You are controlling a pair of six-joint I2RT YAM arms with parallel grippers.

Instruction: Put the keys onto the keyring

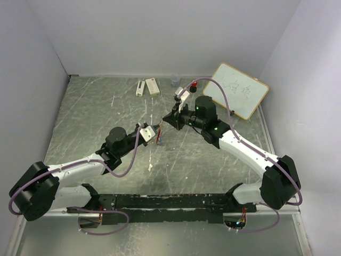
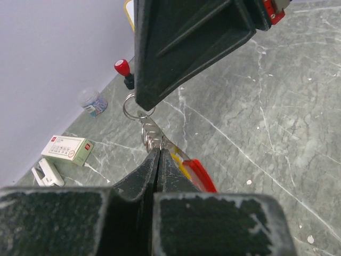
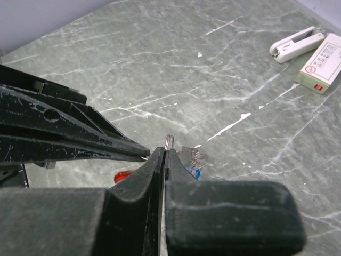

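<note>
The keyring hangs above the table between my two grippers. In the left wrist view, my left gripper point(image 2: 159, 153) is shut on its bunched grey wire coils point(image 2: 151, 136). The red tag point(image 2: 203, 174) and a brass-yellow strip point(image 2: 181, 165), probably the brass key, hang beside the fingers. My right gripper point(image 3: 164, 153) is shut on a small wire loop point(image 3: 169, 141) of the keyring. Coils point(image 3: 196, 156), the blue tab point(image 3: 196, 172) and the red tag point(image 3: 122, 175) show behind it. In the top view the two grippers meet tip to tip point(image 1: 152, 132) point(image 1: 169, 120). I cannot make out the silvery key for certain.
A white box point(image 1: 152, 85), a white stapler point(image 1: 140, 87), a small jar point(image 1: 175, 80) and a red-capped black stamp point(image 1: 193, 84) stand along the back wall. A whiteboard point(image 1: 240, 89) leans at the back right.
</note>
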